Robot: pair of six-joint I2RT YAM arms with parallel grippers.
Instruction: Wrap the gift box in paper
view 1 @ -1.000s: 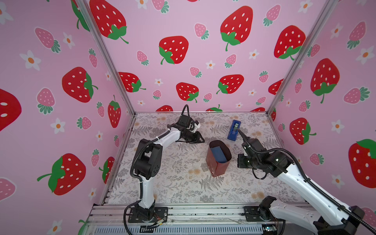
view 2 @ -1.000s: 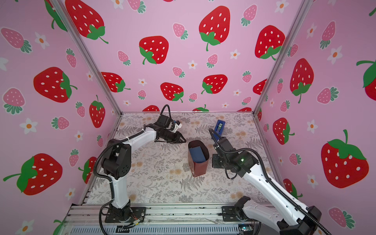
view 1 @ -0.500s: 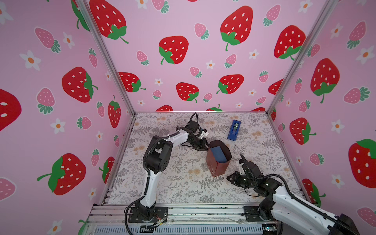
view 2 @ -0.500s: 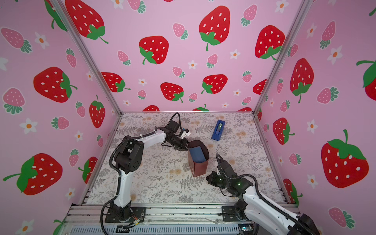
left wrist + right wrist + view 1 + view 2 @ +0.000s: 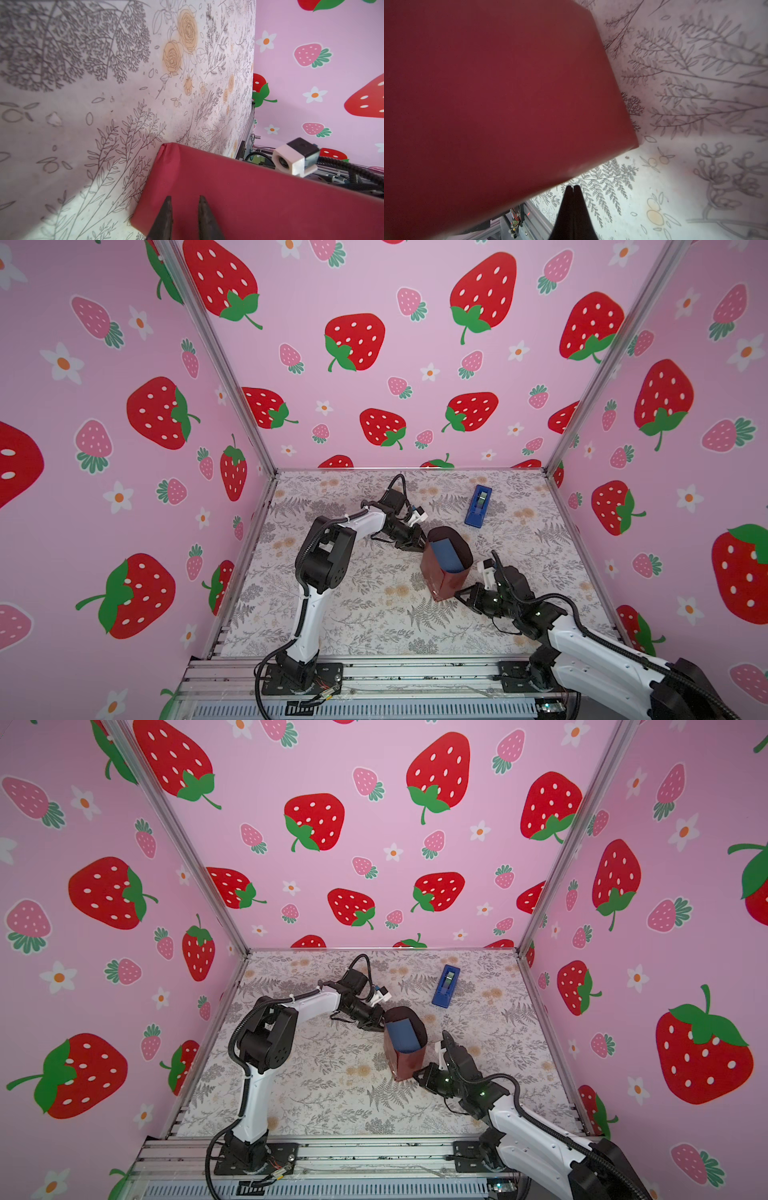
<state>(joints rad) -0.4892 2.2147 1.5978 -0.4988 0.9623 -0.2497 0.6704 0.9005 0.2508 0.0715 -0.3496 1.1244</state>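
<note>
Brace the maroon paper (image 5: 448, 587), standing on the floral table (image 5: 365, 614) around the gift box (image 5: 446, 553) (blue top bare), with the pinched-shut right gripper (image 5: 458, 595) at its near corner; ease the narrowly parted left gripper (image 5: 185, 196) onto the far rim before folding.

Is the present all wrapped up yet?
Not yet. Done: the paper stands wrapped around the sides of the gift box. In hand: the left gripper, slightly open, is at the paper's top edge; the right gripper, shut, is by its bottom corner. Left: the top is open, the blue box showing, and the tape dispenser lies apart at the back.
</note>
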